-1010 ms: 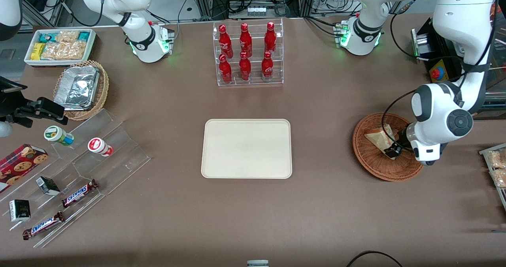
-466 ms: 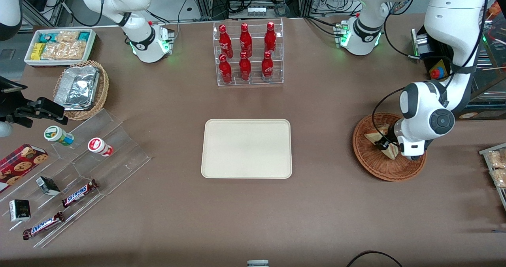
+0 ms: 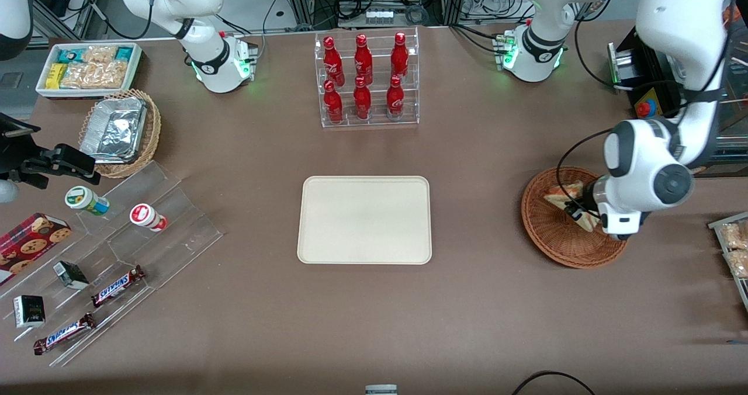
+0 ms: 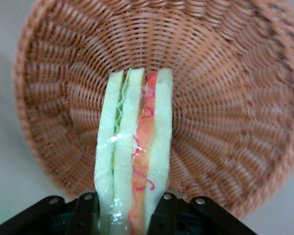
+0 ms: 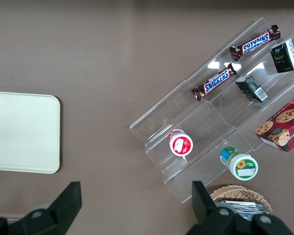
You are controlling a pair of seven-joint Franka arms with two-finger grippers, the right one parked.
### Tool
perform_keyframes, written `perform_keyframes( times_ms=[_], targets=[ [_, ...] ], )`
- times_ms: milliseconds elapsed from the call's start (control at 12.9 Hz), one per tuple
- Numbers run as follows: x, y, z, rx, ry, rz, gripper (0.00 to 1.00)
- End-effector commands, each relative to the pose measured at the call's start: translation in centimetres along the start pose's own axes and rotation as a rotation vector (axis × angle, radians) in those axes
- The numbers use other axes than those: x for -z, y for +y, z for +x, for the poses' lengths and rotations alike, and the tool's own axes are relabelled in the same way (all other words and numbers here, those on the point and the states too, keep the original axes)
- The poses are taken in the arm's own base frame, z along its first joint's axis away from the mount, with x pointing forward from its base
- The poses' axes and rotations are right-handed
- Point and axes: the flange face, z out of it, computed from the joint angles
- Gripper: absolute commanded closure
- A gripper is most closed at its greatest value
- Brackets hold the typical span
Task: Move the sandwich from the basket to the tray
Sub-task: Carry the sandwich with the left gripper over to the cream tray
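The fingers (image 4: 164,210) were closed against both faces of the sandwich (image 4: 134,152), which was held on edge with its pink and green filling showing. The gripper (image 3: 579,215) was positioned over the basket (image 3: 546,231), toward the working arm's end of the tabletop (image 3: 497,301). The tray (image 3: 364,219) was seen well apart, at mid-tabletop, with nothing on it.

Reddish-brown woven basket (image 4: 225,98); pink-and-green-layered pale sandwich (image 4: 134,147).
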Motion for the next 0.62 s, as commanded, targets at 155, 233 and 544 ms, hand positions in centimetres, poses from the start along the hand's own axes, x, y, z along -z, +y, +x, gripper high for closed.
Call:
perform_keyframes(
  times_ms=[155,233,544],
  targets=[
    [6.6,9.4,-7.2,-0.207,0.019,-0.037,0.67],
    [6.7,11.0,-8.4,-0.231,0.016,-0.047,0.68],
    [4.3,19.3,-17.2,-0.419,0.035,-0.020,0.68]
  ],
)
